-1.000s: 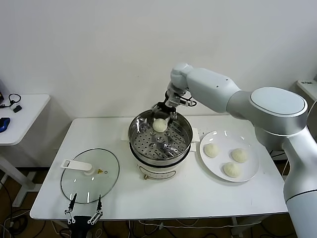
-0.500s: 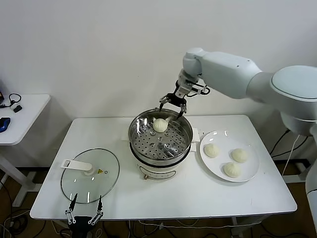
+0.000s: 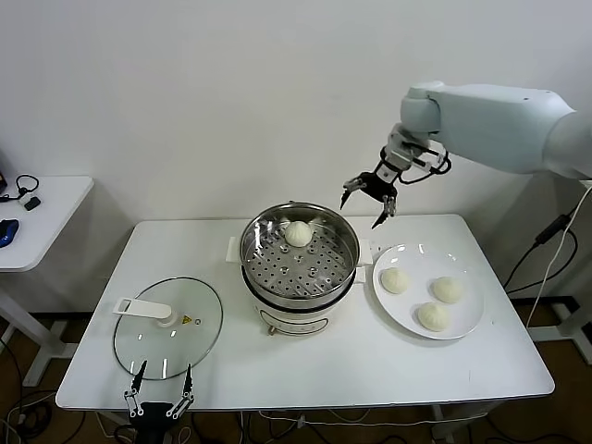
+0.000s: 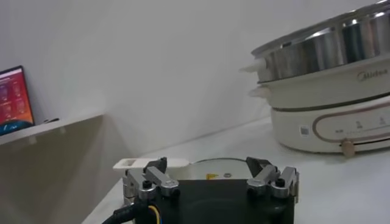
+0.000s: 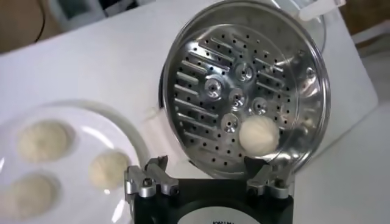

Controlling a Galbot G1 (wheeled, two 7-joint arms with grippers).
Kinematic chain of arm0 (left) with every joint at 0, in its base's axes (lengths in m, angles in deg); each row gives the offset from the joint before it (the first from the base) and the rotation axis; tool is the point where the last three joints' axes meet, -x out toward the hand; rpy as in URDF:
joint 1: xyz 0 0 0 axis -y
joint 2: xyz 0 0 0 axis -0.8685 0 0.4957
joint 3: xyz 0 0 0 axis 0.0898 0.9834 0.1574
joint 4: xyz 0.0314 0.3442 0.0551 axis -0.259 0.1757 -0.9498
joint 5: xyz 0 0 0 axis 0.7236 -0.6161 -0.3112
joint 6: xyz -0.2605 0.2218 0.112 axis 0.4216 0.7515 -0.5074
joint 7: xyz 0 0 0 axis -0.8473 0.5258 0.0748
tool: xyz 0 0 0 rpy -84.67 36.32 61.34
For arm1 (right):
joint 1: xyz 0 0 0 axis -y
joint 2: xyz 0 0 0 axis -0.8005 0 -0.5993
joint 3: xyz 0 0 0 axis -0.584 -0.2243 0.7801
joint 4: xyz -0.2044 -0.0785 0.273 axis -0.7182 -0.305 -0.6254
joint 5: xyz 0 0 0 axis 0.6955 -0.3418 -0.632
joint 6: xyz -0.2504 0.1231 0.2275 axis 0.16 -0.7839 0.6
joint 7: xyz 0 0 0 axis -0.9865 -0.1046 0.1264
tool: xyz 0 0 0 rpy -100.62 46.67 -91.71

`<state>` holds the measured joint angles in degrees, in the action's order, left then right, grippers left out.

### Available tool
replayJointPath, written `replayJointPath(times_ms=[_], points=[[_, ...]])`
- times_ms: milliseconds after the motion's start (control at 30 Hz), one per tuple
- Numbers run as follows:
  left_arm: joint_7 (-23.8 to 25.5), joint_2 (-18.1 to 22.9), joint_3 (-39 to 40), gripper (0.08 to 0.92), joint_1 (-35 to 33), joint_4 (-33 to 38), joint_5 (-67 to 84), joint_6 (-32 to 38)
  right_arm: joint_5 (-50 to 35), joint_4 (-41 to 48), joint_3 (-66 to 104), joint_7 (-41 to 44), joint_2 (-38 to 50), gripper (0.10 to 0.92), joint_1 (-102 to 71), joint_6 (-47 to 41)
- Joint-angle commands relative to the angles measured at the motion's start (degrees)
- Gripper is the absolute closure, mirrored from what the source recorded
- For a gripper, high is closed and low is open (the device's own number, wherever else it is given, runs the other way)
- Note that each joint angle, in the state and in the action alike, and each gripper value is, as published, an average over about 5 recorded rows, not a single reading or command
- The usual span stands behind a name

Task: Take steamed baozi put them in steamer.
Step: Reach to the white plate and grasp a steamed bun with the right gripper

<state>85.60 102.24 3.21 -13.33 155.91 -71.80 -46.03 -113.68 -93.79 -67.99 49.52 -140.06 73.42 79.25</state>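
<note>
One cream-white baozi (image 3: 298, 233) lies on the perforated floor at the back of the steamer (image 3: 319, 270), a shiny steel basket on a white pot base. Three more baozi (image 3: 395, 280) (image 3: 448, 289) (image 3: 433, 316) sit on the white plate (image 3: 421, 254) to its right. My right gripper (image 3: 367, 205) hangs open and empty in the air above the gap between steamer and plate. In the right wrist view, the right gripper (image 5: 210, 169) looks down on the steamer (image 5: 207, 67), its baozi (image 5: 258, 133) and the plate's baozi (image 5: 42, 140) (image 5: 108, 168). My left gripper (image 3: 159, 398) is parked open at the table's front edge.
A round glass lid (image 3: 168, 328) with a white handle (image 3: 141, 308) lies flat at the table's front left. In the left wrist view the lid (image 4: 222, 165) is just beyond the left gripper (image 4: 210, 165) and the pot base (image 4: 329, 115) stands farther off. A small side table (image 3: 37, 217) is at the far left.
My right gripper has risen out of the steamer and swung right toward the plate, empty. The baozi it was beside stays on the steamer floor. The left arm has not moved.
</note>
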Motion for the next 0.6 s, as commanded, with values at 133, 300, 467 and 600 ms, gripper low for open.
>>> replayJointPath(times_ms=[133, 300, 467, 600], points=[[0.1, -0.1, -0.1, 0.177, 0.1, 0.1, 0.2, -0.2, -6.7, -9.9, -3.1, -4.0, 7.0, 0.203, 0.0, -42.3], [0.1, -0.2, -0.2, 0.177, 0.1, -0.1, 0.3, -0.3, -7.0, -9.0, -2.3, -2.7, 8.2, 0.203, -2.0, -43.8], [0.1, -0.1, -0.3, 0.177, 0.3, -0.5, 0.2, -0.2, -7.0, -6.4, -1.3, 0.2, 8.7, 0.203, -4.8, -43.4], [0.1, -0.2, -0.3, 0.177, 0.4, -0.8, 0.0, -0.2, -6.5, -3.6, 0.0, 2.4, 8.5, 0.203, -7.8, -42.8]])
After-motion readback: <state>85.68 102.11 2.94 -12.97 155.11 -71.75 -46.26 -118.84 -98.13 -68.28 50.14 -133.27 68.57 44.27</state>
